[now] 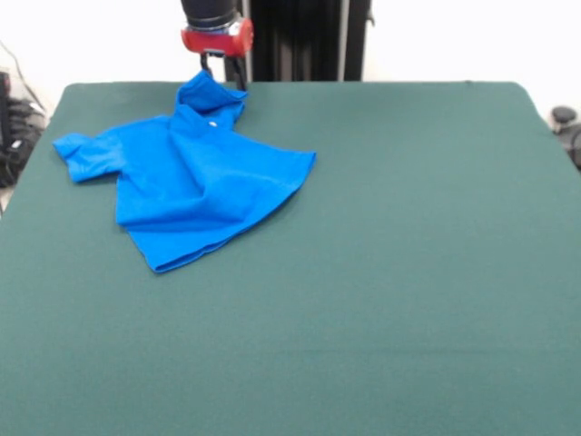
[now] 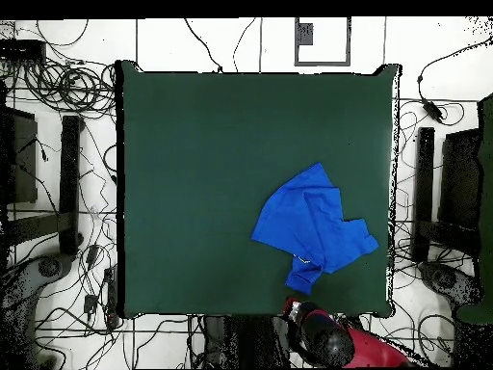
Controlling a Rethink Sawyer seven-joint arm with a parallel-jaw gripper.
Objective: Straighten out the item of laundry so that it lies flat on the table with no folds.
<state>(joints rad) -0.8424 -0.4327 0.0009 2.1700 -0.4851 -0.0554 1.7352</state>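
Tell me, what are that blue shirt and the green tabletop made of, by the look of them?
The blue T-shirt looks like thin, soft fabric, perhaps cotton knit: it drapes in loose folds with a matte surface and hemmed edges. The table seems covered in dark green felt-like cloth: flat, dull, without shine or grain. What lies under the cover does not show.

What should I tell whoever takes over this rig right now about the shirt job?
Claw: at the robot-side table edge, open near the top part of the small bright blue short-sleeved T-shirt.
Shirt: near the robot's edge of the large dark green felt-covered table, rumpled, one sleeve spread flat, the body creased and partly folded over itself.
Done: open claw near the shirt.
Left: grip and pull the fabric out, remove the folds, lay it fully flat, then release.
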